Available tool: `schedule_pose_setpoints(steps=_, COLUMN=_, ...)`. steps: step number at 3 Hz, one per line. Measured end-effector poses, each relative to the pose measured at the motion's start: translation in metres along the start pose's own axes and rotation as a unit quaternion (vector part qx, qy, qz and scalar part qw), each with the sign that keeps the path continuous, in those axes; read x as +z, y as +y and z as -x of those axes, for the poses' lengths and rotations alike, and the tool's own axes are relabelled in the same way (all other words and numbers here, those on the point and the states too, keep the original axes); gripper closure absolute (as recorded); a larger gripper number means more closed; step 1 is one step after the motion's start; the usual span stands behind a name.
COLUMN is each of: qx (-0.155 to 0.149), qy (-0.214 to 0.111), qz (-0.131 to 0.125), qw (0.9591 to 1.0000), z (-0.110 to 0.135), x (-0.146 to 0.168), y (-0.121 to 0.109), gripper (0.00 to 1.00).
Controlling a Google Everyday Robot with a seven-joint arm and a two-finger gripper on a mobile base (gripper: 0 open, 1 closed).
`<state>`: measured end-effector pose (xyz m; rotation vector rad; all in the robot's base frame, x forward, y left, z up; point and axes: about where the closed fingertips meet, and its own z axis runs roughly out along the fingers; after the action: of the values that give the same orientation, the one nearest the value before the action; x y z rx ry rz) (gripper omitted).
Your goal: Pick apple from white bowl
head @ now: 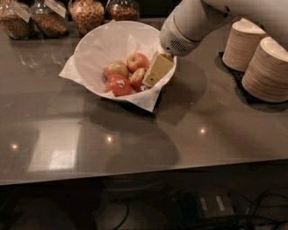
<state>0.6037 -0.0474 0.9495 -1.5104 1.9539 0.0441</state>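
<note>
The white bowl, lined with crumpled white paper, stands at the back middle of the dark counter. It holds several apples. The dull red apple, with a small white sticker low on its side, lies at the right of the pile. A brighter orange-red apple and a yellow-green one are to its left. My gripper reaches down into the bowl's right side and sits right against the dull red apple. It hides that apple's right edge.
Glass jars of dry food line the back left edge. Two stacks of beige paper bowls stand on a black mat at the right. The white arm comes in from the upper right over the bowl's rim.
</note>
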Motion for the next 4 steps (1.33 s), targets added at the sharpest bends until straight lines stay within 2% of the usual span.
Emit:
schedule_pose_setpoints(steps=1, qx=0.018, qy=-0.006, qz=-0.008, qw=0.9998, z=0.000, x=0.011, y=-0.008, gripper=0.31)
schedule_pose_setpoints(steps=2, qx=0.029, qy=-0.011, qz=-0.007, qw=0.9995, z=0.001, x=0.018, y=-0.008, gripper=0.27)
schedule_pose_setpoints(steps=3, qx=0.040, qy=-0.015, qz=0.001, qw=0.9991, z=0.000, x=0.026, y=-0.004, gripper=0.28)
schedule_pose_setpoints(steps=4, qx=0.048, qy=-0.019, qz=0.008, qw=0.9986, z=0.000, x=0.034, y=-0.001, gripper=0.34)
